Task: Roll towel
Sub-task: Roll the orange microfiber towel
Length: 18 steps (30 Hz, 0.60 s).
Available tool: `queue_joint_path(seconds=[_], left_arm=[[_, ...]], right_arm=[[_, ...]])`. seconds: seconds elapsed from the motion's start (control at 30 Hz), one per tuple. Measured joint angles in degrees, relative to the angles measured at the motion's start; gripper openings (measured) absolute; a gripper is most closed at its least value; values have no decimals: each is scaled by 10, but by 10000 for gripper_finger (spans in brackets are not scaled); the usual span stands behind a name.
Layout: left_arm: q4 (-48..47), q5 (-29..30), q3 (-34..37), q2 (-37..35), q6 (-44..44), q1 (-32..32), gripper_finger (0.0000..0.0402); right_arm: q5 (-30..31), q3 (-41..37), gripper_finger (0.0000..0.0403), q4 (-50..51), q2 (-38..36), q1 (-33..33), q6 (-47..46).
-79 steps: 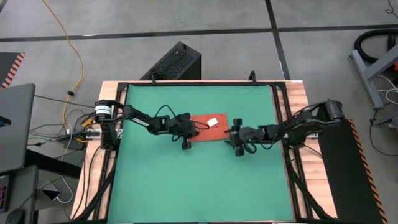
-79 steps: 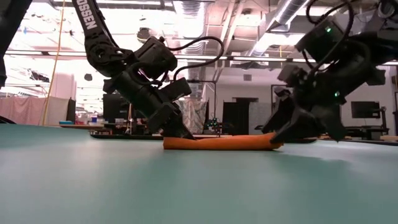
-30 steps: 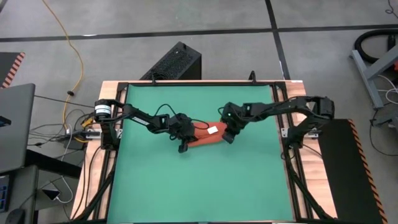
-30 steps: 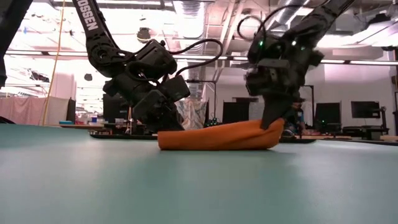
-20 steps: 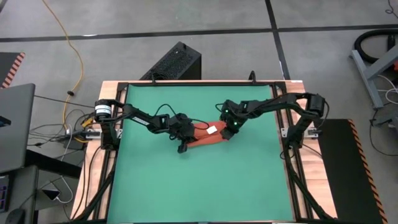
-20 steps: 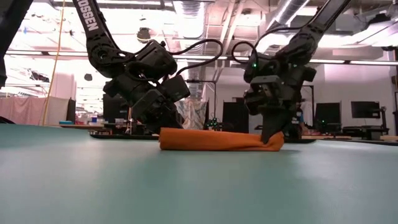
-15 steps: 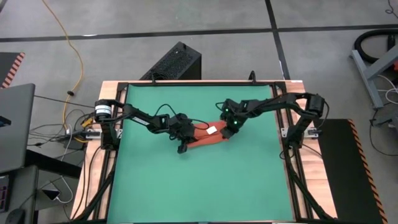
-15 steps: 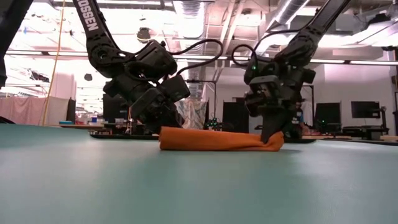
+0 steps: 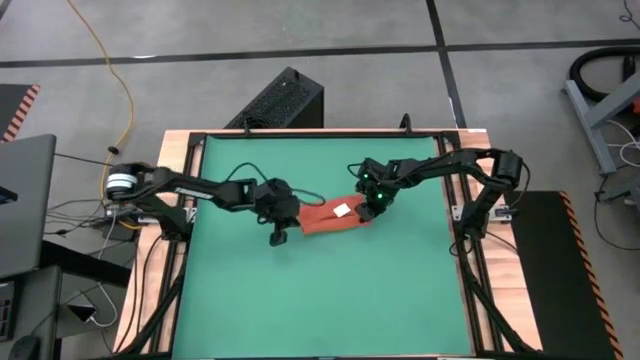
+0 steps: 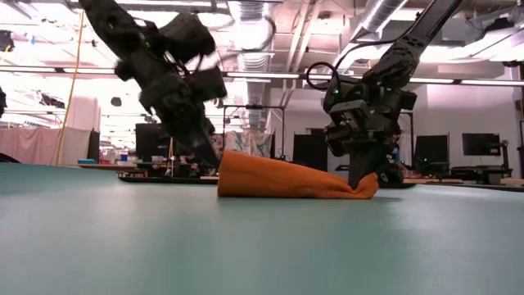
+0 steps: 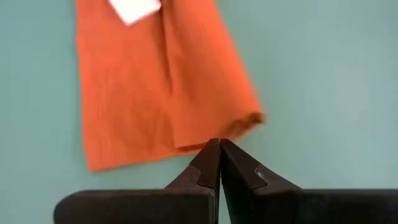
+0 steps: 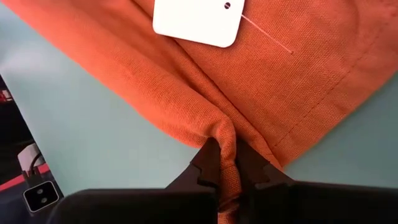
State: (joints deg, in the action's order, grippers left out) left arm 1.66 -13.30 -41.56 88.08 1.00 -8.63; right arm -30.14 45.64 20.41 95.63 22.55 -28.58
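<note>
No readable text, brand or number in any view. White tag (image 12: 196,20) on the towel (image 12: 298,68) looks blank, though its face is small. Left arm (image 10: 155,61) shows no legible lettering, possibly blurred.

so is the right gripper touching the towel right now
Touching. The right wrist view shows the right gripper shut on a pinched ridge of the towel, cloth squeezed between its fingers. The low view shows that end pinned down on the mat.
</note>
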Motion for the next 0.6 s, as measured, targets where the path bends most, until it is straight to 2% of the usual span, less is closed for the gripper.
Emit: queue_joint_path(seconds=[0.17,0.33,0.43,0.6], left_arm=[[-15,102,0,-48,43,79,0],[27,174,-2,-52,74,141,0],[30,195,-11,-36,111,150,0],[10,198,-49,8,144,147,0]], right_arm=[[0,0,28,0,0,0,-1],[0,0,28,-2,0,-2,-1],[0,0,28,-5,0,-2,-1],[1,0,28,-10,0,-2,-1]])
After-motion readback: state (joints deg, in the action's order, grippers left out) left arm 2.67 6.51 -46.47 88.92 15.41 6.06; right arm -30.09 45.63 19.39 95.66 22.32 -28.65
